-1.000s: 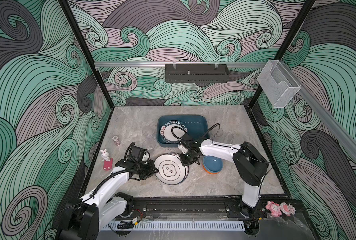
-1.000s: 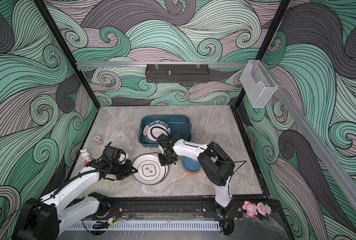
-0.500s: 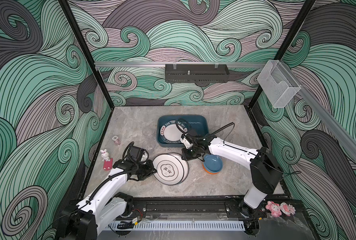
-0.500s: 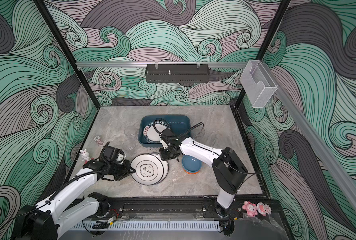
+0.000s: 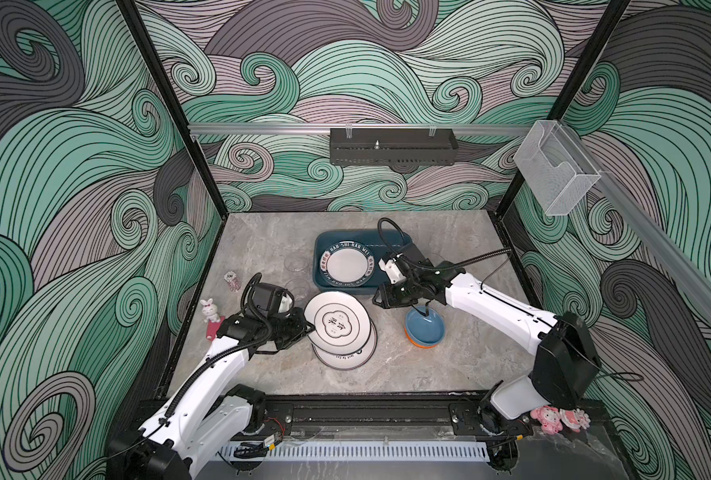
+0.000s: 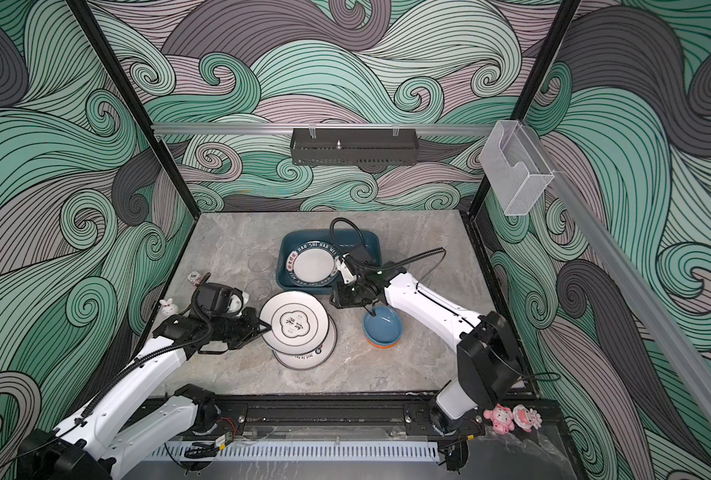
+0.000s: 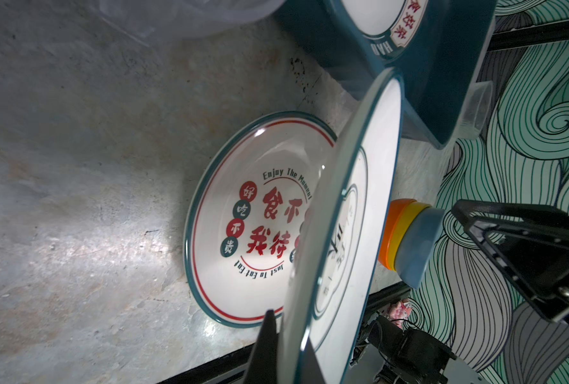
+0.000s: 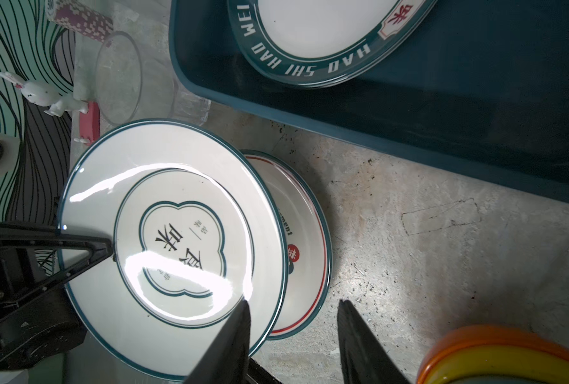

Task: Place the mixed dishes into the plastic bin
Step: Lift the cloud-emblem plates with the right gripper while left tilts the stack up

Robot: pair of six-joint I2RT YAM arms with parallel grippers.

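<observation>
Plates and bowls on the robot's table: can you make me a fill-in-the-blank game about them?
The left gripper is shut on the rim of a tilted white ___.
The plate inside the plastic bin has rim letters reading HAO SHI HAO ___.
The top bowl of the bowl stack is coloured ___.
The right gripper has jaws that stand ___, holding nothing.
Missing words: plate; WEI; blue; open.

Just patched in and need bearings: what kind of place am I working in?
Probably a robot test booth, not a kitchen: wave-patterned walls on black framing, left arm and right arm mounted on a front rail, plates beside a teal bin on a marble-look tabletop.
</observation>
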